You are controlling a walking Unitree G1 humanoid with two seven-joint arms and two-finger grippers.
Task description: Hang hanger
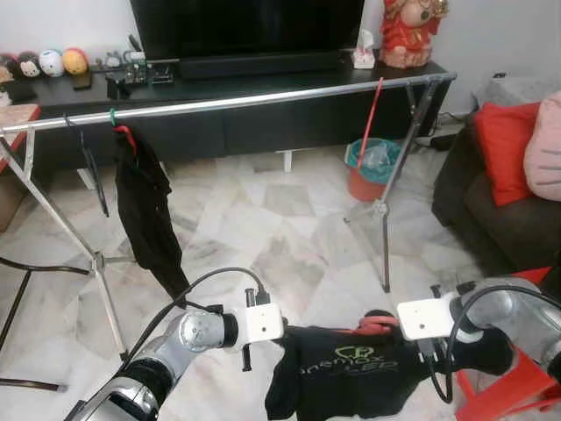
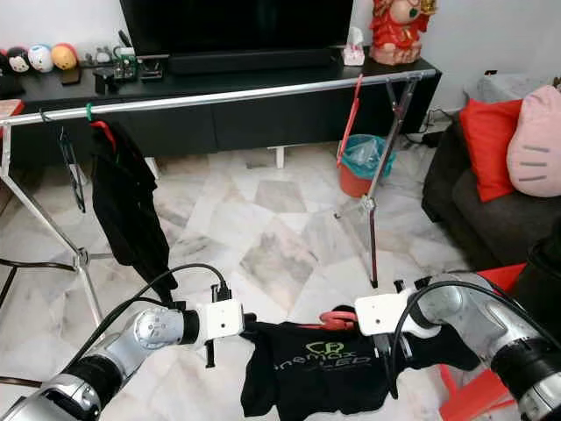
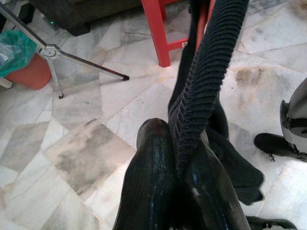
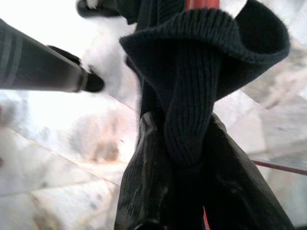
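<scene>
I'm holding the black shirt (image 2: 320, 373) on its red hanger (image 2: 337, 317) stretched between both claws: left claw (image 3: 180, 167) pinching one ribbed edge, right claw (image 4: 184, 158) pinching the other. The clothes rail (image 2: 263, 92) is standing well beyond them.

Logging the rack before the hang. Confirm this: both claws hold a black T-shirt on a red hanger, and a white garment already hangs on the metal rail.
Wrong in one respect: the garment already on the metal rail is black, not white, as the left eye view shows. The rest stands: the left claw and right claw each pinch the black T-shirt on its red hanger.
</scene>
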